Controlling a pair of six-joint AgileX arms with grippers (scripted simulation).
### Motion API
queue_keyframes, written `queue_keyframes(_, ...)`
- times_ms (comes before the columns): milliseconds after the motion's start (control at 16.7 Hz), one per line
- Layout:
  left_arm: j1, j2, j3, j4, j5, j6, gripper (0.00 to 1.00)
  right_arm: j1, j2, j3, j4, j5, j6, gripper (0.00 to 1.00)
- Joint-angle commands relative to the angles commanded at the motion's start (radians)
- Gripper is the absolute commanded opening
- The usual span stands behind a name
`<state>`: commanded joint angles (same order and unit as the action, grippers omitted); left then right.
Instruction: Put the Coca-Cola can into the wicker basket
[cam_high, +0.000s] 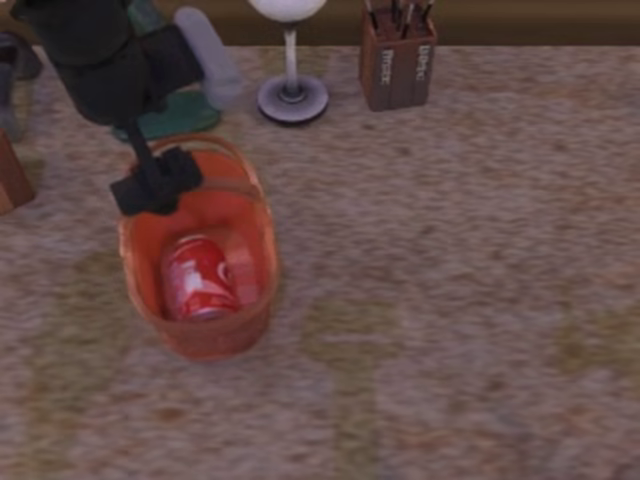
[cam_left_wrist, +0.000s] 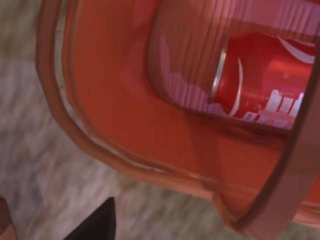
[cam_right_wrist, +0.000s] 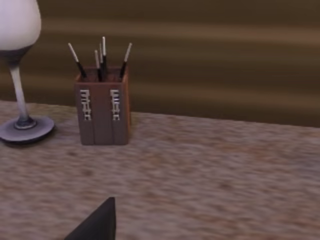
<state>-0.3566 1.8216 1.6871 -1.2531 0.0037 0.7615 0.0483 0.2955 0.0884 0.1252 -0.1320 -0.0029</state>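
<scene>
The Coca-Cola can (cam_high: 200, 278) lies on its side on the floor of the wicker basket (cam_high: 270, 250), at the table's left. Nothing holds it. My left gripper (cam_high: 155, 187) hovers open over the basket's far rim, beside the hoop handle (cam_high: 245, 165). In the left wrist view the can (cam_left_wrist: 265, 80) rests inside the orange basket wall (cam_left_wrist: 125, 100), and one dark fingertip (cam_left_wrist: 102, 222) shows over the tabletop outside the basket. The right gripper is out of the top view; one of its fingers (cam_right_wrist: 102, 220) shows above bare table, with nothing held.
A wine glass (cam_high: 291, 95) and a brown box of dark utensils (cam_high: 397, 70) stand at the back edge. A green object (cam_high: 175, 115) lies behind the basket. A brown block (cam_high: 10, 175) sits at the left edge.
</scene>
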Motion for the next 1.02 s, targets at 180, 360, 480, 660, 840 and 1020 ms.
queue_keyframes(180, -0.03, 0.144, 0.128, -0.1, 0.002, 0.061, 1.0, -0.024, -0.187, -0.057, -0.079, 0.082, 0.002, 1.0)
queue_keyframes(360, -0.047, 0.221, 0.197, -0.156, 0.003, 0.095, 1.0, -0.037, -0.284, -0.085, -0.12, 0.127, 0.003, 1.0)
queue_keyframes(480, -0.049, 0.23, 0.205, -0.162, 0.003, 0.1, 1.0, -0.038, -0.296, -0.088, -0.125, 0.132, 0.003, 1.0)
queue_keyframes(660, -0.049, 0.23, 0.205, -0.162, 0.003, 0.1, 1.0, -0.038, -0.296, -0.088, -0.125, 0.132, 0.003, 1.0)
queue_keyframes(840, -0.047, 0.234, 0.198, -0.152, 0.003, 0.102, 1.0, -0.038, -0.296, -0.088, -0.125, 0.132, 0.003, 1.0)
queue_keyframes(1020, -0.048, 0.228, 0.145, -0.103, 0.003, 0.101, 1.0, -0.038, -0.296, -0.088, -0.125, 0.132, 0.003, 1.0)
